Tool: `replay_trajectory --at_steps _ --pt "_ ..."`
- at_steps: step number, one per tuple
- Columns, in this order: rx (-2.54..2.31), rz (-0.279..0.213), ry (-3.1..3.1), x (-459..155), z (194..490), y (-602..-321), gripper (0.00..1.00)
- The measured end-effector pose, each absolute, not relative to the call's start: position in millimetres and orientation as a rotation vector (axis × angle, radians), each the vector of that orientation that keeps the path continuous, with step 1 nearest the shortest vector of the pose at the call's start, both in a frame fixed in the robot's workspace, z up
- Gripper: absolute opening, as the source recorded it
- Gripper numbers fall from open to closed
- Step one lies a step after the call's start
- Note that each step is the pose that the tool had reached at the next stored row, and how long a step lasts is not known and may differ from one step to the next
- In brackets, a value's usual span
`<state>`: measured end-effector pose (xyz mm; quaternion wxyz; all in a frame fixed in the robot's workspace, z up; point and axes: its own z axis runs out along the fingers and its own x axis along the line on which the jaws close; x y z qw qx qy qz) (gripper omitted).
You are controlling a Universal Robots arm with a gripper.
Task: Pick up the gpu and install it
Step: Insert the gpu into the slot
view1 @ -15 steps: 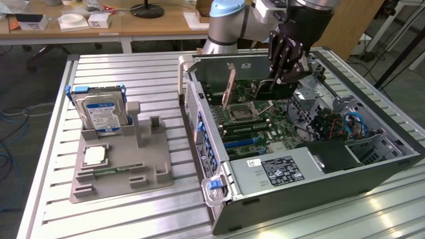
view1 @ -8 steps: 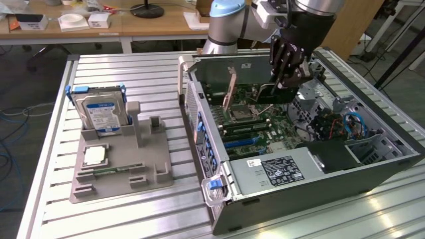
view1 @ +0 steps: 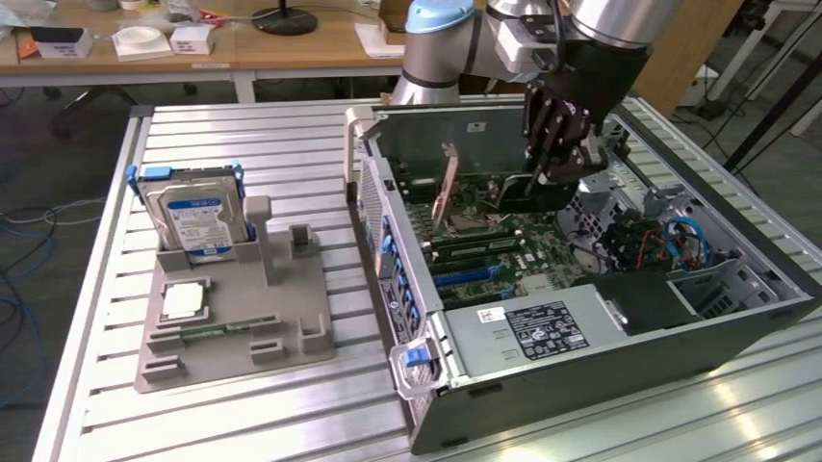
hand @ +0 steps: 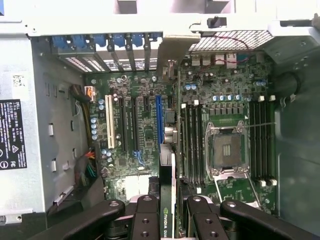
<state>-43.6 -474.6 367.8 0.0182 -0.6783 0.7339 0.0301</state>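
Note:
My gripper (view1: 561,166) reaches down into the open computer case (view1: 385,241) and is shut on the gpu (view1: 514,195), a thin black card held on edge. Its end bracket (view1: 445,188) points toward the case's rear wall. In the wrist view the gpu (hand: 167,170) runs edge-on from between my gripper (hand: 167,212) fingers to the silvery bracket (hand: 172,50) at the rear slots. It hangs over the motherboard (hand: 140,145), just beside the blue expansion slot (hand: 159,120). Whether its edge is in a slot is hidden.
A grey fixture (view1: 231,327) at the exterior view's left holds the silver hard drive (view1: 192,219), a processor (view1: 184,300) and a memory stick (view1: 212,330). Inside the case are the power supply (view1: 540,332), cables (view1: 675,241) and an empty processor socket (hand: 227,150).

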Motion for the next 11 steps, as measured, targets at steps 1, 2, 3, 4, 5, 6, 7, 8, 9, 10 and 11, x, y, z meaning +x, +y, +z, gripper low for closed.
replay_trajectory --at_steps 1,2,3,4,5,6,7,8,9,10,11 --pt "-2.106 0.094 2.280 -44 366 -475 0.26" --pt "-2.106 0.094 2.280 -44 365 -476 0.26" --pt "-2.105 0.094 2.281 -44 364 -476 0.26" --pt "-2.105 0.094 2.281 -44 363 -476 0.26" --pt "-2.105 0.094 2.281 -44 361 -477 0.26" --pt "-2.104 0.093 2.282 -44 360 -477 0.26" --pt "-2.104 0.093 2.282 -44 359 -477 0.26" --pt "-2.103 0.093 2.283 -44 358 -478 0.26" --pt "-2.102 0.093 2.283 -44 357 -478 0.26" --pt "-2.101 0.093 2.284 -44 355 -478 0.26" --pt "-2.101 0.093 2.285 -44 353 -478 0.26"
